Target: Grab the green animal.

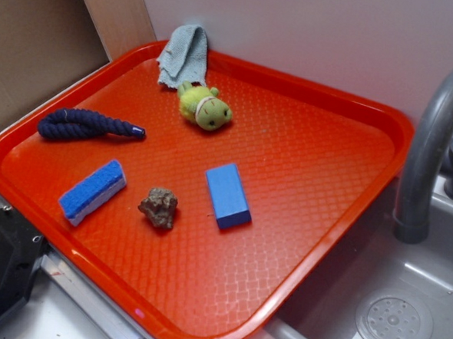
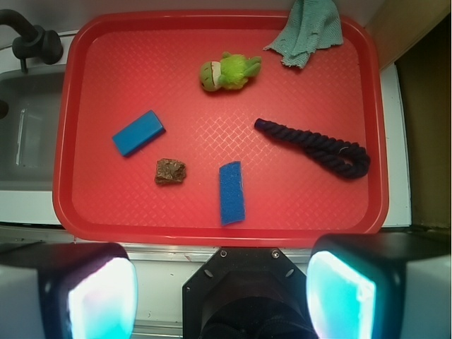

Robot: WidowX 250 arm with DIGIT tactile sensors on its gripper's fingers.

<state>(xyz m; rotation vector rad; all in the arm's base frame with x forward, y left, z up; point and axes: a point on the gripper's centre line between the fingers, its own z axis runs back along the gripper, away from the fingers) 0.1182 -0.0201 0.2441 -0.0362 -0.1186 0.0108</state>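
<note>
Wrist view: green animal (image 2: 229,71) far ahead of spread tool (image 2: 220,286).

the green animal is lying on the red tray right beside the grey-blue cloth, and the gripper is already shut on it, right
Not quite. The green animal does lie on the red tray beside the grey-blue cloth, but the wrist view shows the gripper open, well short of it.

kitchen, steel sink (image 1: 403,303), grey faucet (image 1: 432,144)
</note>
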